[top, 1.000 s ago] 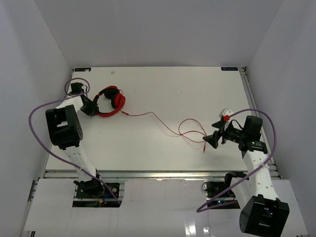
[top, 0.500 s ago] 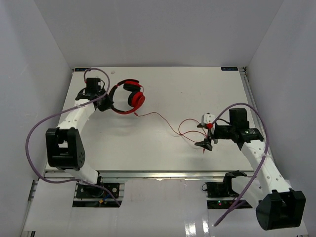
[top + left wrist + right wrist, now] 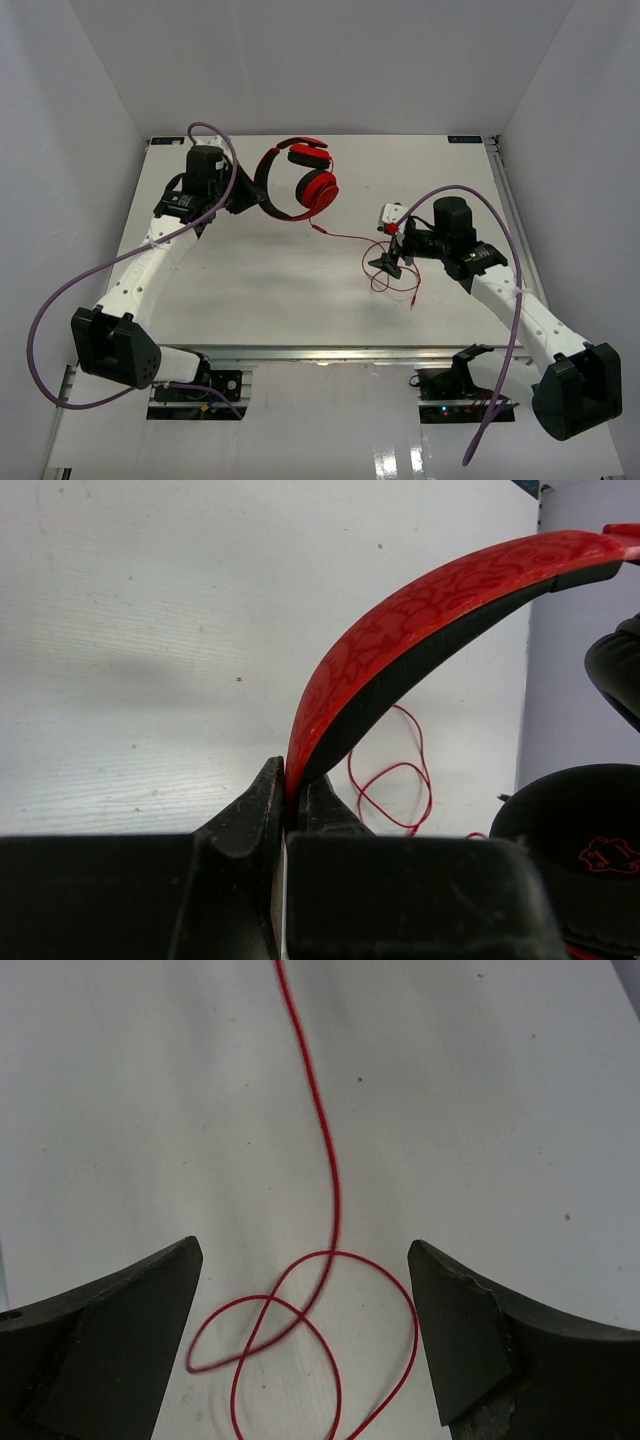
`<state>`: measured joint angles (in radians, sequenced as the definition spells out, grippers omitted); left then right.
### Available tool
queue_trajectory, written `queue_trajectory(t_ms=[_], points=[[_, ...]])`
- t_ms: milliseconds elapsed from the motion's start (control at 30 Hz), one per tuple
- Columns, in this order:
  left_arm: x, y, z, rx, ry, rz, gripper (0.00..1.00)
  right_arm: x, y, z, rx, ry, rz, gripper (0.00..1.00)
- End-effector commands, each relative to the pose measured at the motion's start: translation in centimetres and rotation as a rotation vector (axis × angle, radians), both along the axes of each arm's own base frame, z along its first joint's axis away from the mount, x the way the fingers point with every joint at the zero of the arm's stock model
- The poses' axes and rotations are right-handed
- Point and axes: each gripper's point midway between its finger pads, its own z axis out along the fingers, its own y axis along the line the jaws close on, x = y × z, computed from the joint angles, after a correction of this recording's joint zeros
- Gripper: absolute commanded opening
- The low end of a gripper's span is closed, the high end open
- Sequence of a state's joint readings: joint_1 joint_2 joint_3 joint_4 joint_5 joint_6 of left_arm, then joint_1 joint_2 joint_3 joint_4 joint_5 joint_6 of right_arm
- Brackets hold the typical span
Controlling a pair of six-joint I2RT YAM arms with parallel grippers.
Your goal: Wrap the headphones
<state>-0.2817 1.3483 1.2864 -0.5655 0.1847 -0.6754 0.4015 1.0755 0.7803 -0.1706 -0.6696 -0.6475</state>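
Holding the headphones (image 3: pixel 300 188) is the left tool (image 3: pixel 246 196). In the left wrist view its jaws are pinched narrow on the headband (image 3: pixel 400 630), red outer face on one side and black lining on the other. The headphones sit over the far middle of the bench (image 3: pixel 250 290). The headband arches rightward from the tool, with both ear cups (image 3: pixel 320 188) at its far end. They look lifted off the surface, but I cannot confirm clearance from above.

The cable (image 3: pixel 350 238) leaves the lower ear cup and runs right and toward the near edge. It then collapses into a few slack loops (image 3: pixel 385 275) on the bench. The plug is just visible at their near side.

The right tool (image 3: pixel 390 243) hangs over those loops, jaws spread wide and gripping nothing. In the right wrist view the cable's straight run goes directly away from the tool, centred between the two fingers (image 3: pixel 120 1330). The loops cross just below the gap. The strand's long axis therefore lies across the closing direction, which favours a pinch.

Judgement: the wrap has not begun, as there is no turn of cable on the headband. The right arm is nearer the slack and is the only free one. As I read it, the next move is to descend, close on the strand and carry it leftward toward the headphones. The risk is catching two crossed strands at once.
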Motion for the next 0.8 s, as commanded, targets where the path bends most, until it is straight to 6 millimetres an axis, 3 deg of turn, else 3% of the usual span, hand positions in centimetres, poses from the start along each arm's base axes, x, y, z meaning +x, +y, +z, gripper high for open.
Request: queue_trajectory(t_ms=[0, 100, 300, 433, 500, 567, 633, 767], points=[[-1.3, -2.0, 5.8, -0.127, -0.083, -0.065, 0.00, 2.6, 0.9, 1.7, 0.084, -0.061, -0.064, 0.90], [-2.0, -2.2, 6.5, -0.141, -0.093, -0.085, 0.00, 3.2, 1.4, 1.4, 0.099, -0.023, -0.074, 0.91], [-3.9, -2.7, 8.2, -0.175, -0.114, -0.140, 0.00, 2.1, 3.0, -0.5, 0.153, 0.151, -0.014, 0.94], [-5.6, -2.8, 10.0, -0.204, -0.154, -0.176, 0.00, 1.5, 2.8, -1.7, 0.175, 0.177, -0.025, 0.99], [-6.4, -3.1, 10.7, -0.224, -0.166, -0.209, 0.00, 1.5, 2.6, -2.3, 0.165, 0.168, -0.034, 0.96], [-7.6, -4.0, 11.7, -0.247, -0.212, -0.305, 0.00, 1.5, 2.4, -2.5, 0.159, 0.162, -0.033, 0.92], [-10.0, -5.4, 12.7, -0.273, -0.280, -0.476, 0.00, 1.5, 2.5, -2.3, 0.156, 0.162, -0.018, 0.78], [-13.8, -6.5, 11.5, -0.264, -0.334, -0.677, 0.00, 2.2, 2.8, -0.3, 0.159, 0.151, 0.028, 0.50]])
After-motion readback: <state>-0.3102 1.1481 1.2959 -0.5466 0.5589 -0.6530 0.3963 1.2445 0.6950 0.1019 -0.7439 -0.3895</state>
